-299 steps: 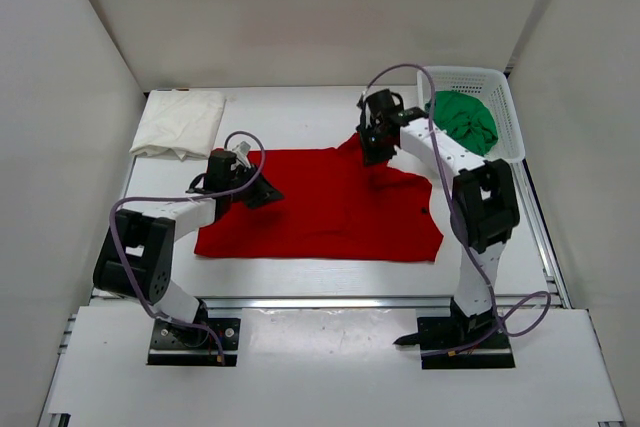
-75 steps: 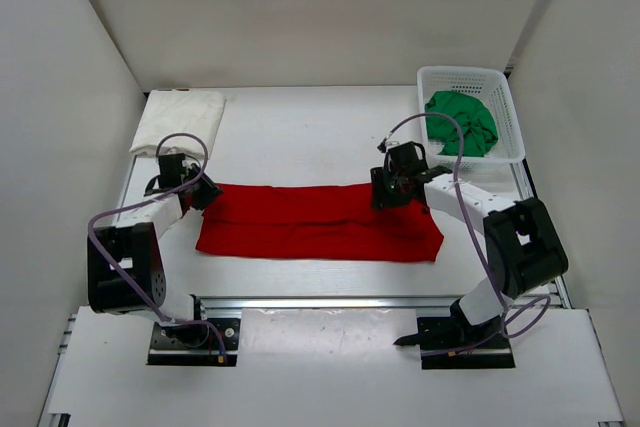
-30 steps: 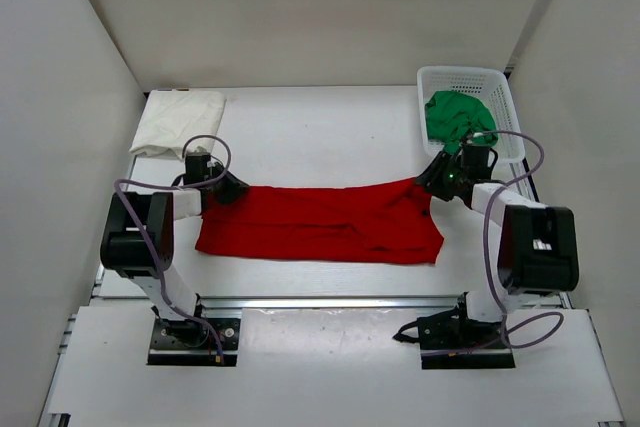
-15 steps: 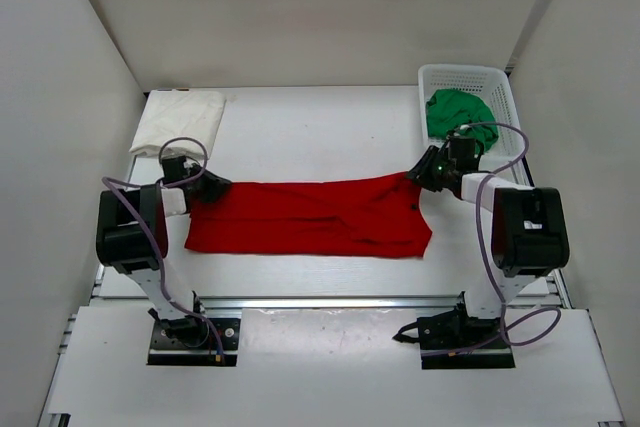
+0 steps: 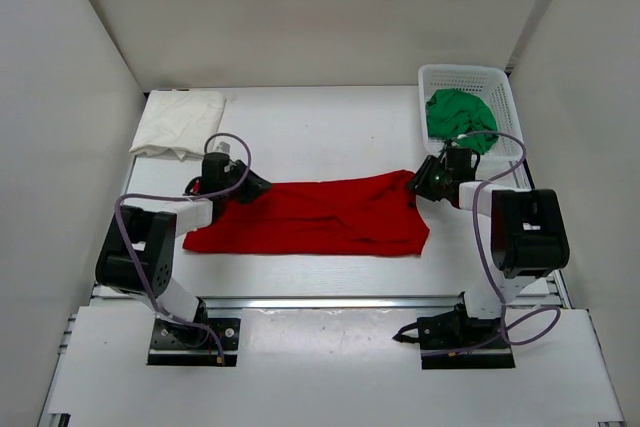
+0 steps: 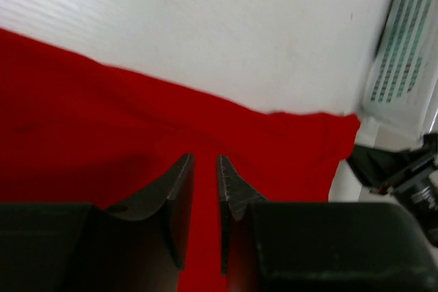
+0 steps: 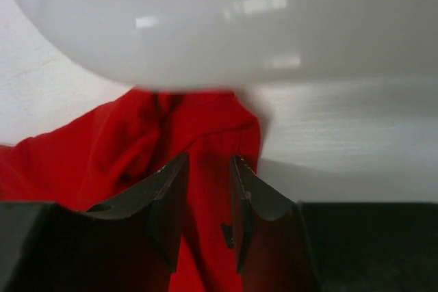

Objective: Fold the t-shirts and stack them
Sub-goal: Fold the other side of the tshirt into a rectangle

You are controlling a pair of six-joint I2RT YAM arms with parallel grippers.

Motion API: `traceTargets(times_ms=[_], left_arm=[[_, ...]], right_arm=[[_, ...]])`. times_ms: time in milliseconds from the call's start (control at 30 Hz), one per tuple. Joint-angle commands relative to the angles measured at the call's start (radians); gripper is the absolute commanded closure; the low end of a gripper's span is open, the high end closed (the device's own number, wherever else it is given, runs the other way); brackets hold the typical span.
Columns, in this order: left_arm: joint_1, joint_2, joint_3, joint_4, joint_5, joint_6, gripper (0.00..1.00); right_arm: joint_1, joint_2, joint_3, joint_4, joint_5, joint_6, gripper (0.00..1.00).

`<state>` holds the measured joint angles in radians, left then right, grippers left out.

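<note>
The red t-shirt [image 5: 320, 217] lies folded into a long band across the table's middle. My left gripper [image 5: 252, 187] is low at its far left corner, jaws part open over red cloth [image 6: 82, 121] in the left wrist view, where the gripper [image 6: 204, 158] shows only a thin gap. At the far right corner my right gripper [image 5: 418, 185] is part open over a bunched fold of the red t-shirt [image 7: 137, 141], with cloth filling the space between the jaws of the gripper [image 7: 209, 158]. The cream-white t-shirt [image 5: 180, 122] lies folded at the back left. The green t-shirt [image 5: 460, 117] sits crumpled in the basket.
The white mesh basket [image 5: 505, 107] stands at the back right, just behind my right arm, and shows blurred at the right edge of the left wrist view [image 6: 404, 52]. White walls enclose the table on three sides. A metal rail runs along the near edge [image 5: 320, 299].
My left gripper is still near the red shirt's far left corner. The right gripper has shifted slightly toward the basket and its jaws have widened a little.
</note>
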<state>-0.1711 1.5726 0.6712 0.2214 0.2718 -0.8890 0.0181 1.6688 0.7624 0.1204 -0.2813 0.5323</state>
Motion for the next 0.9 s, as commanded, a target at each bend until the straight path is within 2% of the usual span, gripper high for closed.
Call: traceTargets(times_ms=[0, 233, 400, 467, 567, 700, 867], left_arm=[[-0.068, -0.045, -0.03, 0.006, -0.055, 0.033, 0.69], [-0.099, 0.024, -0.051, 0.033, -0.046, 0.033, 0.7], [-0.096, 0.026, -0.076, 0.026, -0.063, 0.064, 0.7], [-0.087, 0.026, -0.097, 0.035, -0.068, 0.065, 0.71], [-0.08, 0.026, -0.116, 0.055, -0.06, 0.055, 0.7], [-0.097, 0.035, -0.113, 0.073, -0.045, 0.038, 0.7], [-0.1, 0.04, -0.11, 0.084, -0.04, 0.033, 0.71]], right_arm=[[-0.004, 0.025, 0.047, 0.082, 0.008, 0.003, 0.71], [0.026, 0.095, 0.083, 0.094, 0.05, 0.006, 0.73], [0.062, 0.042, 0.083, 0.059, 0.106, 0.003, 0.86], [0.075, -0.003, 0.034, 0.068, 0.134, -0.002, 0.85], [0.089, -0.032, 0.026, 0.097, 0.16, 0.003, 0.73], [0.069, 0.048, 0.092, 0.071, 0.113, 0.001, 0.72], [0.059, 0.098, 0.116, 0.076, 0.129, 0.003, 0.72]])
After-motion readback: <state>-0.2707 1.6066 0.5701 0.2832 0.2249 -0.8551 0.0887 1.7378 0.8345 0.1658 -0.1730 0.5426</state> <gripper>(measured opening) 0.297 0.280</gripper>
